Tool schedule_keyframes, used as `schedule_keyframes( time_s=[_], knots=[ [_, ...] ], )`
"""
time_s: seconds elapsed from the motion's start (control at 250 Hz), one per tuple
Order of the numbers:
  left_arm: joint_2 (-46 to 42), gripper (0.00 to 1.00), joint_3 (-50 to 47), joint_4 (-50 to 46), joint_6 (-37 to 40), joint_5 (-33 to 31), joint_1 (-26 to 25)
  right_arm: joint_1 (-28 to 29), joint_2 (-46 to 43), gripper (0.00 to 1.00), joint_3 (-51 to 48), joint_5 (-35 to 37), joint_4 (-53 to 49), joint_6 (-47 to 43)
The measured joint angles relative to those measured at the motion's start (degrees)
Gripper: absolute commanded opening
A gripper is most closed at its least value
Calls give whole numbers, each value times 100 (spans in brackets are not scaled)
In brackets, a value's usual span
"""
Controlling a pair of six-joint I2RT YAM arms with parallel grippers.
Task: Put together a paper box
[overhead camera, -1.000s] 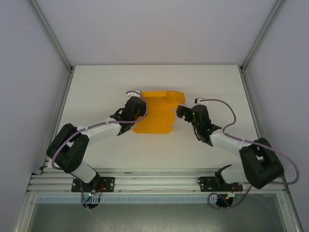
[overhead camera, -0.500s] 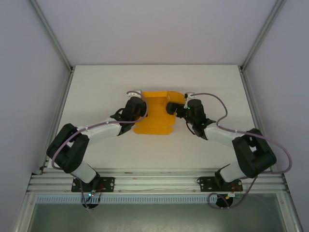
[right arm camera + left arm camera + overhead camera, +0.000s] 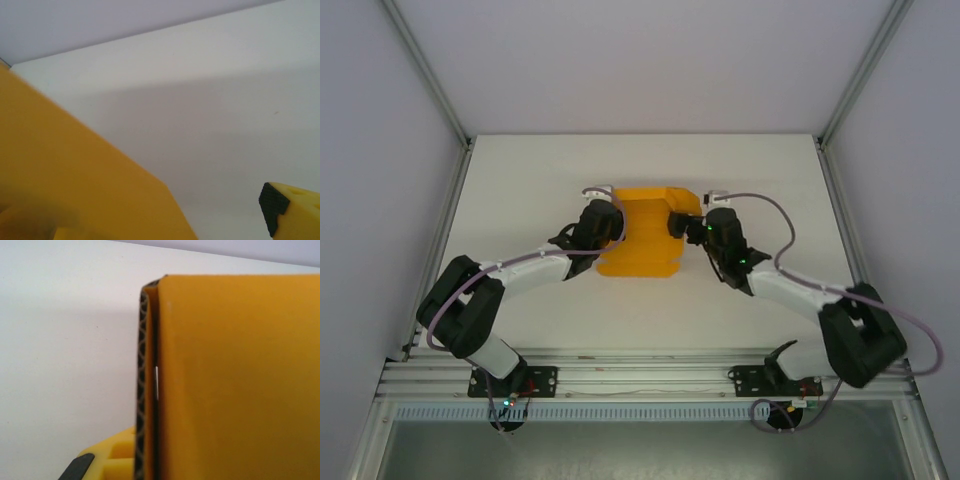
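1. From above, the paper box [image 3: 645, 235] lies a little beyond the middle of the white tabletop [image 3: 520, 180], a bright orange card shape with folded panels. My left hand [image 3: 608, 224] sits at its left edge and my right hand [image 3: 678, 224] at its upper right corner, so the box is between them. Both arms bend inward from the near edge, their grey cables [image 3: 775, 215] looping beside them. Metal frame posts [image 3: 430, 70] rise at the tabletop's far corners, well apart from the box.
2. In the left wrist view, the box [image 3: 240, 380] stands upright right in front of the lens, its dark corrugated edge facing me. My left finger [image 3: 80, 470] pokes in at the bottom, just left of that edge. The card hides the other finger, so I cannot tell whether this hand grips.
3. In the right wrist view, a slanted orange panel [image 3: 75, 180] covers the lower left. My right finger [image 3: 295, 207], black-padded, stands far right, with bare tabletop [image 3: 210, 115] between it and the card. This hand is spread wide, and a pale wall [image 3: 100, 20] lies beyond it.
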Motion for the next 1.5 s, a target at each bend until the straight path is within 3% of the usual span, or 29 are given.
schedule_keyframes(
  time_s=[0.248, 0.392, 0.476, 0.731, 0.911, 1.139, 1.315, 1.395, 1.499],
  knots=[
    [0, 0, 127, -35, 214, -13, 0, -824, -1589, 100, -236, -55, -822, -186],
    [0, 0, 129, -35, 262, 28, 0, -1674, -1287, 99, -44, -398, -1137, -205],
    [0, 0, 129, -35, 291, 35, 0, -1827, -839, 96, 225, -780, -1305, -439],
    [0, 0, 129, -35, 299, 50, 0, -1779, 11, 91, 879, -2780, -1585, -1469],
    [0, 0, 129, -35, 365, 85, 0, -1414, 133, 88, 1014, -3458, -1812, -2245],
    [7, 0, 170, -61, 407, 223, 0, -1043, 595, 77, 1425, -3692, -1897, -2776],
    [17, 0, 181, -105, 409, 289, 0, -802, 1029, 68, 1749, -3442, -1840, -2896],
    [50, 0, 212, -140, 407, 323, 0, -610, 1121, 61, 1786, -3093, -1711, -2892],
    [76, 0, 243, -162, 404, 334, 0, -348, 1241, 44, 1810, -2500, -1429, -2789]
  ],
)
